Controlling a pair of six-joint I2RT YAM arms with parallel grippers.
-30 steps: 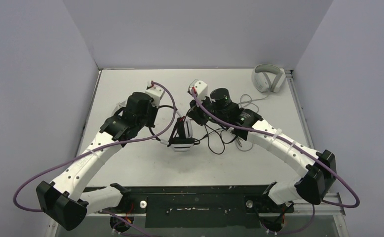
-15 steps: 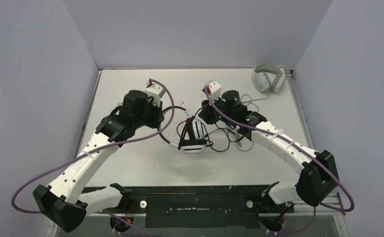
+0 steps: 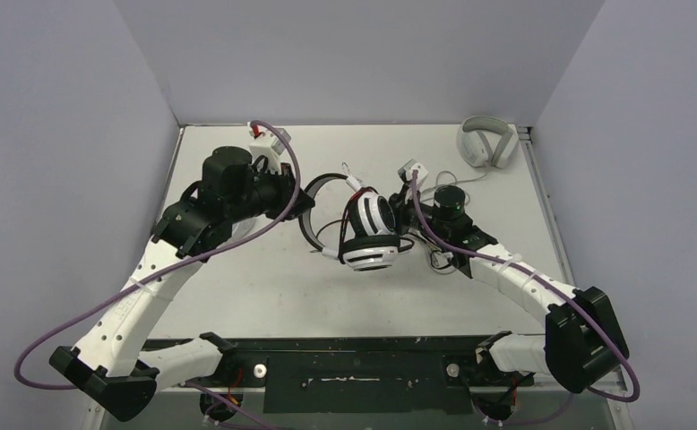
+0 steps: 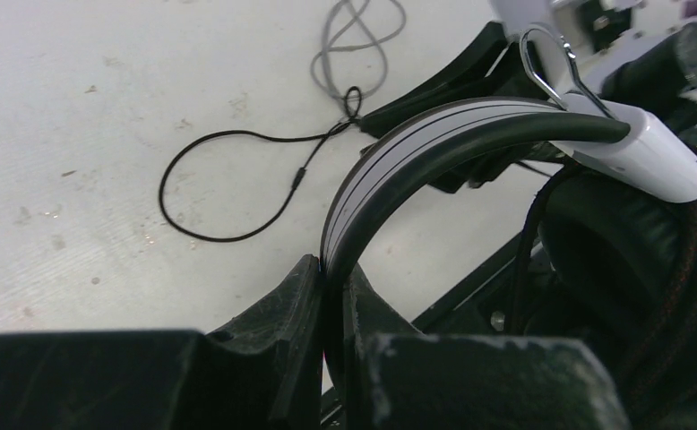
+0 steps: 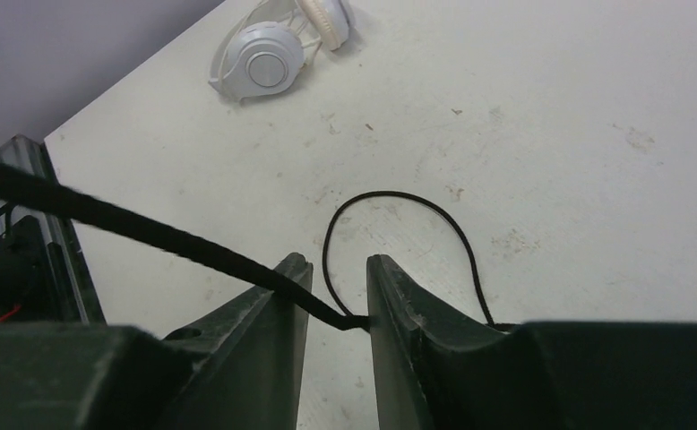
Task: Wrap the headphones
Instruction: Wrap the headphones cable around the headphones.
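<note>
The black-and-white headset [image 3: 369, 235] hangs above the table's middle. My left gripper [image 3: 302, 202] is shut on its headband [image 4: 399, 152], which passes between the fingers [image 4: 331, 269] in the left wrist view. My right gripper [image 3: 414, 213] is just right of the ear cups. Its jaws [image 5: 338, 264] stand apart, and the headset's black cable [image 5: 148, 228] runs taut across the left finger into the gap. More black cable loops on the table [image 5: 390, 195]. The small white headphones [image 3: 486, 143] lie at the back right corner, and another white pair shows in the right wrist view [image 5: 273, 58].
A thin grey cable [image 4: 363, 36] trails from the white pair at the back right towards the middle. Slack black cable [image 3: 439, 260] lies under the right wrist. Walls close the table at the back and both sides. A black rail [image 3: 354, 367] runs along the near edge.
My left gripper has lifted the headset by its headband and carried it right and back. The ear cups now face up. My right gripper has moved right alongside it.
</note>
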